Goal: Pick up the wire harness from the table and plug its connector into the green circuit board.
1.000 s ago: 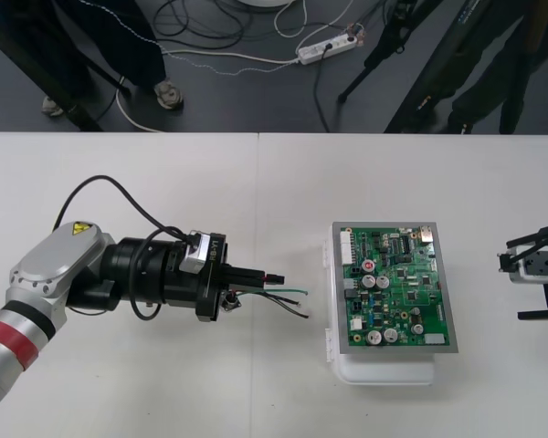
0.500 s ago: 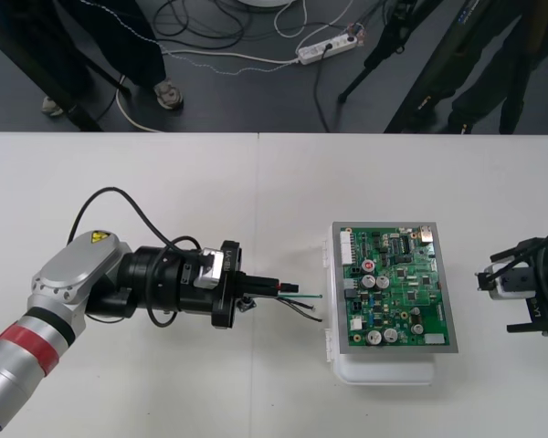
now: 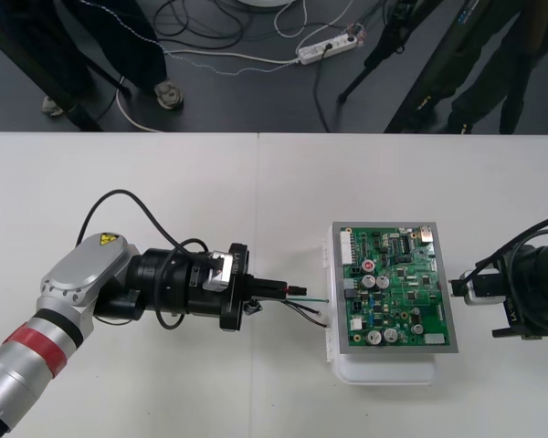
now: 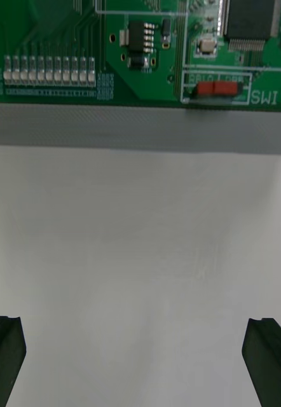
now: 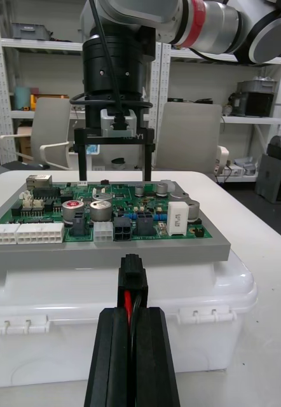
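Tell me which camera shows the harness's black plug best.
The left wrist view: the black plug stands large ahead of the left gripper, facing the green circuit board. Front view: a tiny dark tip; right wrist view faces the board's edge.

Reads "SWIT", cut short, in white print on the green circuit board; carries a yellow warning sticker on the left arm
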